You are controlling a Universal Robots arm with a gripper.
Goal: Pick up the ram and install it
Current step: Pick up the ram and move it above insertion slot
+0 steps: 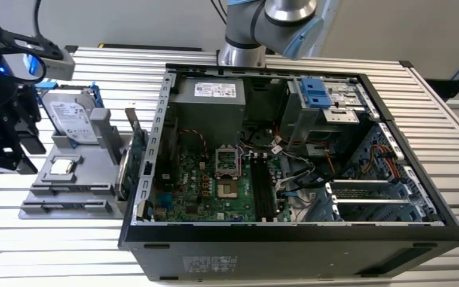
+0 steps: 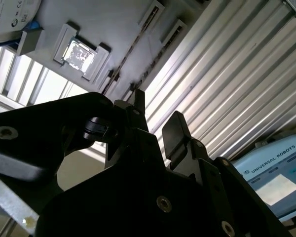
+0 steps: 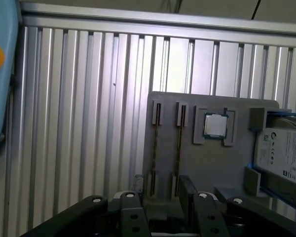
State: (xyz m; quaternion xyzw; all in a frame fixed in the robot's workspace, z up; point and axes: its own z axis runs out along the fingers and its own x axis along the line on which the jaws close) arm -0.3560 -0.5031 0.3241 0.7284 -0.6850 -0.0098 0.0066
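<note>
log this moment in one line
gripper: open, empty | position: over gray holder | ram: on edge in holder slot, not gripped

Ribbed metal worktop (image 1: 444, 113). On it I see an open black computer case (image 1: 293, 254), and just beside it, toward the exterior view's left, a grey parts holder (image 1: 66, 206).

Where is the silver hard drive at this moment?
The hard drive stands tilted at the far end of the gray holder, on the exterior view's left, outside the open computer case, just behind the processor chip.
</note>
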